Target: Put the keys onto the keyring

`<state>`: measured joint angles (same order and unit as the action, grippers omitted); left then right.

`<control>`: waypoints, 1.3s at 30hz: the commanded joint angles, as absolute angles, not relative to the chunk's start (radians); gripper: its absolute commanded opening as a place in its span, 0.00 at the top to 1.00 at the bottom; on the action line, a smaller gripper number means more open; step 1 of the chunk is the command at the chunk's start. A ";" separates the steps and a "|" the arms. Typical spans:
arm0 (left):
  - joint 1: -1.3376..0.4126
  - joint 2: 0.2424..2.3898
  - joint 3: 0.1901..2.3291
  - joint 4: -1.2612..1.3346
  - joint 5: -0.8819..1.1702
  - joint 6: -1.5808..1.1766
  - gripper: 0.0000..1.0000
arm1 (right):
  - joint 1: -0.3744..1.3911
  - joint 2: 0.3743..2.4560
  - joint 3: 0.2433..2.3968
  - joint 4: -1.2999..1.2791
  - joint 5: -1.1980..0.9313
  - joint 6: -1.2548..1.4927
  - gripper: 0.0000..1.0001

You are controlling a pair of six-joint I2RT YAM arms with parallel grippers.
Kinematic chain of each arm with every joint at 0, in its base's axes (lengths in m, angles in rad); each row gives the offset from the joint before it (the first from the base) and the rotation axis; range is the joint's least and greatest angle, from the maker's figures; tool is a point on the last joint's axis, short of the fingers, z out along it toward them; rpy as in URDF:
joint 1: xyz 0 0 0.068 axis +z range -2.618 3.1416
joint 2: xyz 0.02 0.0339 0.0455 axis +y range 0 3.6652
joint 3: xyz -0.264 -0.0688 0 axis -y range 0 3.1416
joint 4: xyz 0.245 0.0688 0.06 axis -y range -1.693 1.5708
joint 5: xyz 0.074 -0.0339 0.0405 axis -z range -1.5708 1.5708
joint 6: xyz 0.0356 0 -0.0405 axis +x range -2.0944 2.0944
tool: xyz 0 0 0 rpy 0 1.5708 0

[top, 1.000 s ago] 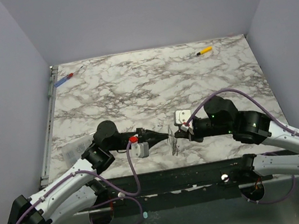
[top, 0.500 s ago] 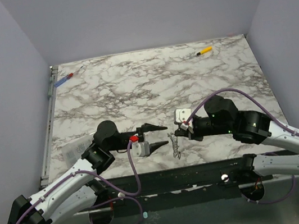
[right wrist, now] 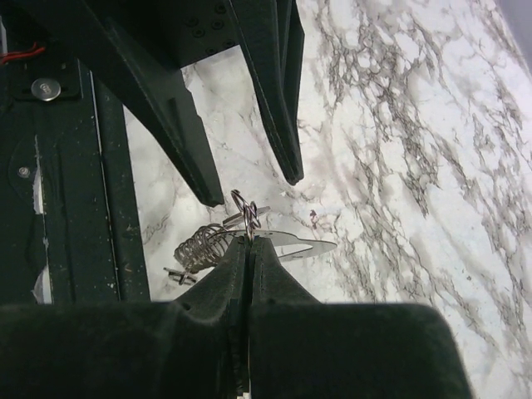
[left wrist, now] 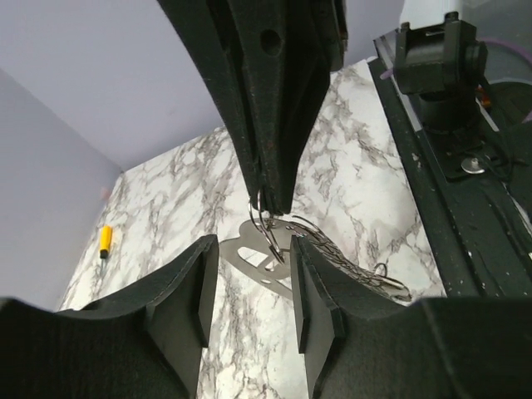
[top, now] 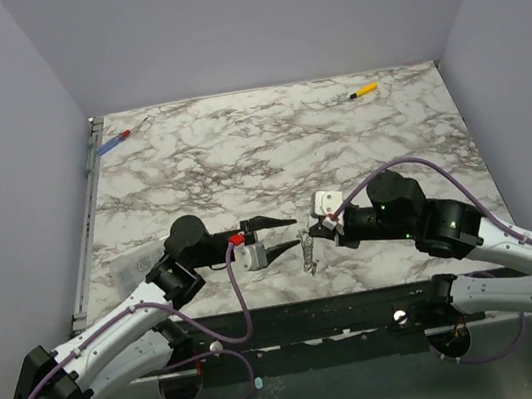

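The keyring, a small wire loop, is pinched at its edge by the right arm's fingers. They are fully closed on it and present it well above the near part of the worktop, with the keys and a coiled chain hanging from it. The left arm's fingers stand about half open and empty, one on each side of the loop, judged placed to take a key while the right arm steadies the ring.
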<state>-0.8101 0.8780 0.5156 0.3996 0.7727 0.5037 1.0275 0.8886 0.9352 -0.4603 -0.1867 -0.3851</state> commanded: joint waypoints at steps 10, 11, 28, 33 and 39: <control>-0.811 0.922 0.503 0.584 0.699 0.338 0.62 | 1.028 0.860 0.912 -0.326 -0.141 -0.396 0.99; -0.811 0.922 0.503 0.584 0.697 0.337 0.64 | 1.028 0.860 0.912 -0.323 -0.140 -0.396 0.99; -0.811 0.938 0.506 0.584 0.692 0.325 0.70 | 1.028 0.856 0.906 -0.302 -0.150 -0.393 0.99; -0.811 0.946 0.508 0.584 0.700 0.324 0.78 | 1.028 0.858 0.895 -0.288 -0.148 -0.397 0.99; -0.811 0.950 0.509 0.584 0.702 0.324 0.87 | 1.028 0.862 0.890 -0.281 -0.153 -0.398 0.99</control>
<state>-0.8101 0.9451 0.5140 0.5594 0.6930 0.3325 1.0264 0.8677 0.8982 -0.3298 -0.1574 -0.3916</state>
